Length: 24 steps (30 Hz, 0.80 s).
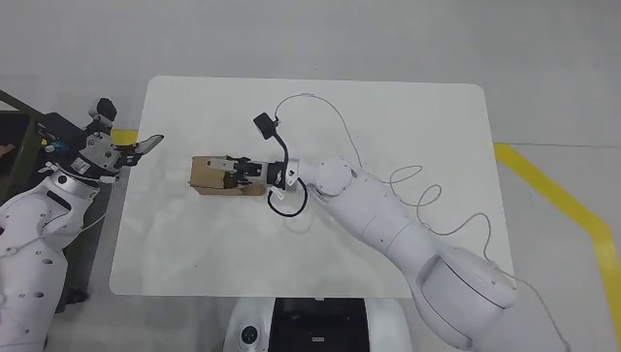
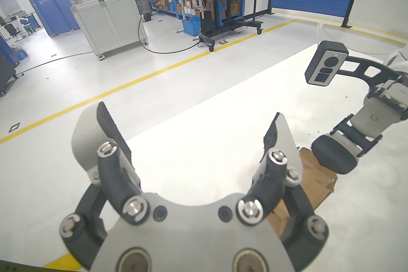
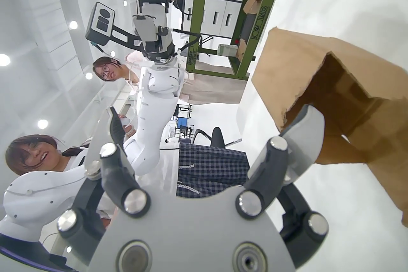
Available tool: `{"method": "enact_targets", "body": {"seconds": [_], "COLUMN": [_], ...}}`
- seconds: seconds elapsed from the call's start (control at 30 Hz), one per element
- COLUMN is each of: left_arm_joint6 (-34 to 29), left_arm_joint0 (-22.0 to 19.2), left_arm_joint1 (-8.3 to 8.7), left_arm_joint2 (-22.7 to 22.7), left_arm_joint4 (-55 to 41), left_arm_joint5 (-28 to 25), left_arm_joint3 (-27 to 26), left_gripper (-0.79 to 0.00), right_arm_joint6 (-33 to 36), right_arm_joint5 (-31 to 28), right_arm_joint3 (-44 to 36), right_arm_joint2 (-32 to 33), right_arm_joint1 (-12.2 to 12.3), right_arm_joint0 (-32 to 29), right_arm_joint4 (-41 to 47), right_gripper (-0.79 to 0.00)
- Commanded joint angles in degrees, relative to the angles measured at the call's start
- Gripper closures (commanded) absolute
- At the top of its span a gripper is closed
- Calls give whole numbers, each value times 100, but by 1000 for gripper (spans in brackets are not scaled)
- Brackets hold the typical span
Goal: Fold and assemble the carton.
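R gripper (image 3: pixel 210 115) spread wide, one finger (image 3: pixel 307 126) inside open end of brown corrugated carton (image 1: pixel 206 172) lying on smooth white table (image 1: pixel 388 119); L gripper (image 2: pixel 189 113) wide open, empty, near table edge.

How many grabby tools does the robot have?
2. The left tool is open at the table's left edge; the right tool is open at the carton, one finger at its open end.

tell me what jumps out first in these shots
A brown carton lies left of centre on the white table, one end gaping open. The right pincer sits open at that end. The left pincer hangs open over the table's edge, apart from the carton.
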Motion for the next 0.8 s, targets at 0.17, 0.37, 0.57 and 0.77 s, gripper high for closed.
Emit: {"method": "enact_targets", "body": {"seconds": [0.17, 0.37, 0.57, 0.77], "left_arm_joint6": [0, 0, 0, 0], "left_arm_joint0": [0, 0, 0, 0], "left_arm_joint1": [0, 0, 0, 0], "left_arm_joint2": [0, 0, 0, 0], "left_arm_joint4": [0, 0, 0, 0], "left_arm_joint5": [0, 0, 0, 0], "left_arm_joint3": [0, 0, 0, 0], "left_gripper": [-785, -785, -785, -785], "right_arm_joint6": [22, 109, 296, 702], "right_arm_joint5": [-254, -430, -634, -508], "right_arm_joint3": [561, 968, 1346, 1518], "right_arm_joint2": [25, -21, -30, 1], "right_arm_joint1": [-230, -419, -518, -582], "right_arm_joint0": [29, 120, 249, 302], "right_arm_joint4": [141, 0, -225, -284], "right_gripper": [-785, -785, -785, -785]}}
